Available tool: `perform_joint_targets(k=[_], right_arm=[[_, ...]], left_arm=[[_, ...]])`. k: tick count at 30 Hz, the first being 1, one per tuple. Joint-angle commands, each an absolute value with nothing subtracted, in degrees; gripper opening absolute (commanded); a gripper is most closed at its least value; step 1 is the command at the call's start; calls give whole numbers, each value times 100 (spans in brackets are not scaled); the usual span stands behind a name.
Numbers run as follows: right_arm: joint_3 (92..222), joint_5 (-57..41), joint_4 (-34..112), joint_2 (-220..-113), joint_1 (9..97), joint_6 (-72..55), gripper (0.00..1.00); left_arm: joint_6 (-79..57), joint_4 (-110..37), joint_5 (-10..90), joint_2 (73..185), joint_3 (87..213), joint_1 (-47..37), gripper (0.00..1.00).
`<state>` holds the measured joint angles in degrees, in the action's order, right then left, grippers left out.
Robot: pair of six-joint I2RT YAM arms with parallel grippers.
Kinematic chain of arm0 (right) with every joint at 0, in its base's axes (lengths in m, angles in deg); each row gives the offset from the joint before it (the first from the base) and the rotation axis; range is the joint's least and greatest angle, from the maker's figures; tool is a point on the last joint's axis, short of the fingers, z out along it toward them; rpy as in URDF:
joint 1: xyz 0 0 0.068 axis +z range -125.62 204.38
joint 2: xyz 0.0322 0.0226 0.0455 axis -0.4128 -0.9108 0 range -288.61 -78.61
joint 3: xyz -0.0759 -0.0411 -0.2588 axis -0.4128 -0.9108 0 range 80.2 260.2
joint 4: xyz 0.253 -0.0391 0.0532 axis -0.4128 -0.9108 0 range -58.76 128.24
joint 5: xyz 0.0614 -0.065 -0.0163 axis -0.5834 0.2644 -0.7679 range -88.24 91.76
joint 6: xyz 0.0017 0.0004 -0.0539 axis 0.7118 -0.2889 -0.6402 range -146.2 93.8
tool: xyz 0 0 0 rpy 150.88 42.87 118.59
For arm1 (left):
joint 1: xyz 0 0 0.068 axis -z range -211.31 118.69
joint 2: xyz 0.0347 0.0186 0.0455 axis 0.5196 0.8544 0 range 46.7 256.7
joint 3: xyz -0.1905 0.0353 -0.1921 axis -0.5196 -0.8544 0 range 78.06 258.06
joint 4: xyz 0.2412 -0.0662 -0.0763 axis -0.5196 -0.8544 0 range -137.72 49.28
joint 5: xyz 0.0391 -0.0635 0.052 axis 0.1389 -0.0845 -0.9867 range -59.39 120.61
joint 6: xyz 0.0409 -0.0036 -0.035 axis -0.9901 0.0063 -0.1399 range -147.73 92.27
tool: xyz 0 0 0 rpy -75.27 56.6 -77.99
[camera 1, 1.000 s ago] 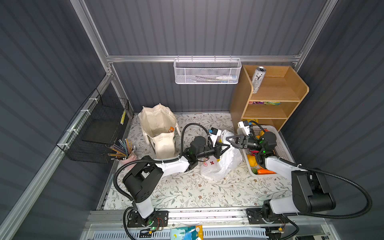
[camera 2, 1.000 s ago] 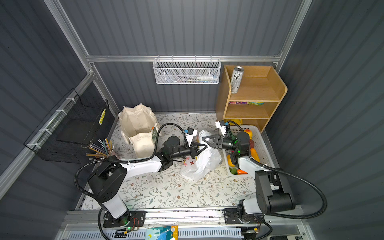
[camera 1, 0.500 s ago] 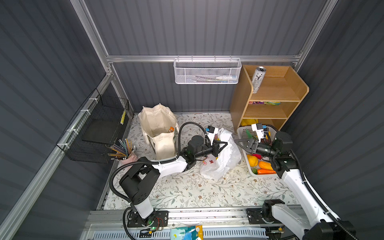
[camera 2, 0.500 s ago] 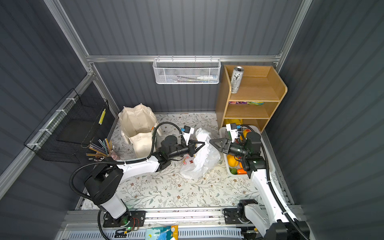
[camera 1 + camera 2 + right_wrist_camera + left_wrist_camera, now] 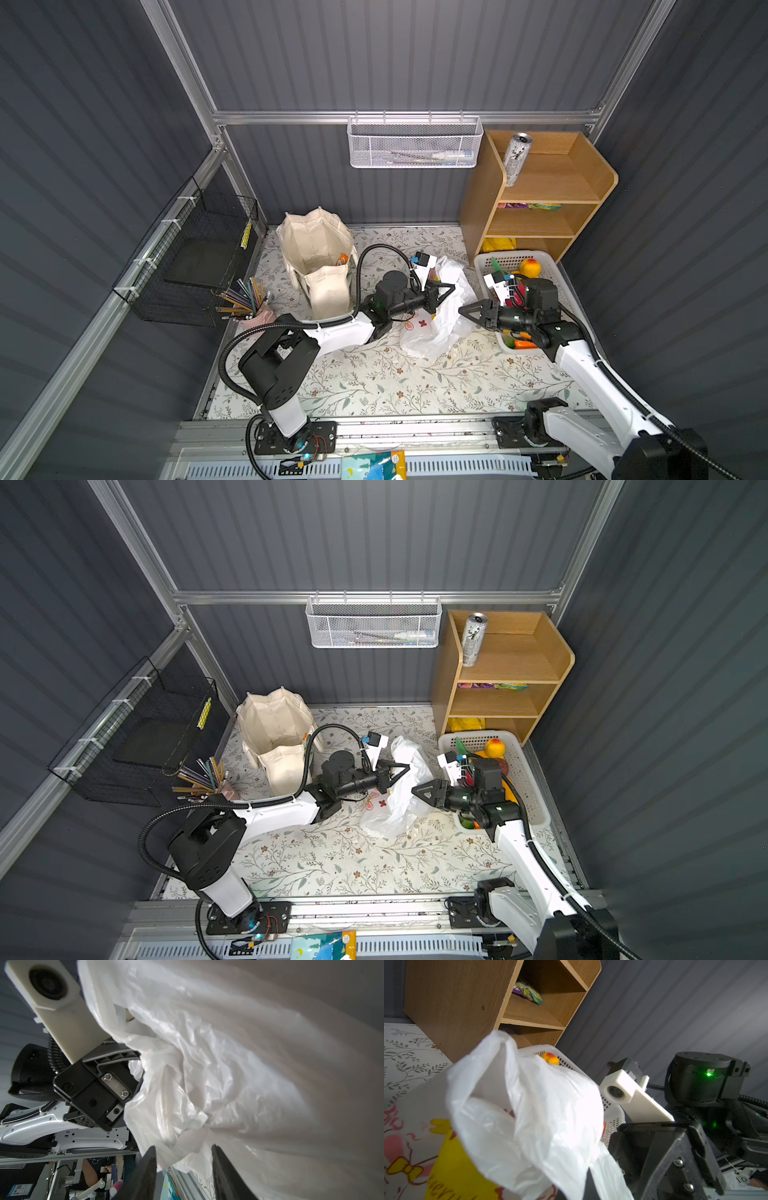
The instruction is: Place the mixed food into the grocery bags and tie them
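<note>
The white plastic grocery bag [image 5: 434,332] [image 5: 390,808] with yellow and pink prints stands mid-table. My left gripper [image 5: 451,286] [image 5: 405,766] is shut on its upper rim and holds it up; in the left wrist view the plastic [image 5: 539,1105] covers the jaws. My right gripper [image 5: 461,311] [image 5: 415,791] is open at the bag's right side, with a loose fold of plastic [image 5: 207,1084] between its fingers [image 5: 148,1167]. The cream canvas tote [image 5: 316,249] stands open at the back left. Toy fruit, among it a yellow one [image 5: 528,267], lies in the white basket [image 5: 555,274].
A wooden shelf [image 5: 540,187] at the back right holds a silver can [image 5: 515,160] and snack packets [image 5: 528,205]. Pencils in a pink cup [image 5: 249,299] stand by a black wire basket [image 5: 199,257] on the left. A white mesh basket [image 5: 413,143] hangs on the back wall.
My right gripper pulled back from the bag's top toward the basket, then came in lower against the bag's right side. The left gripper has kept its hold almost unmoved.
</note>
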<state>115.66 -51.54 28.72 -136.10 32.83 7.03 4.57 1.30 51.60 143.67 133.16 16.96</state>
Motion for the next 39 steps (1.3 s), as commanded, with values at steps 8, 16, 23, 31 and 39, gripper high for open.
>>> perform_joint_targets(k=[8,16,23,31,39], right_arm=[[11820,-5055,3292,-13811,3396,734,42],[11974,-4983,3151,-13783,3374,646,41],[11992,-5143,3387,-13881,3370,831,7],[11822,-5212,2900,-13483,3396,739,0],[11620,-5236,2310,-13084,3431,572,0]], left_arm=[[407,190,5261,14233,13293,1665,0],[375,138,5297,14120,13192,1660,0],[390,120,5191,14057,13141,1665,0],[380,120,4492,13883,13079,1640,4],[404,172,4442,13931,13063,1612,20]])
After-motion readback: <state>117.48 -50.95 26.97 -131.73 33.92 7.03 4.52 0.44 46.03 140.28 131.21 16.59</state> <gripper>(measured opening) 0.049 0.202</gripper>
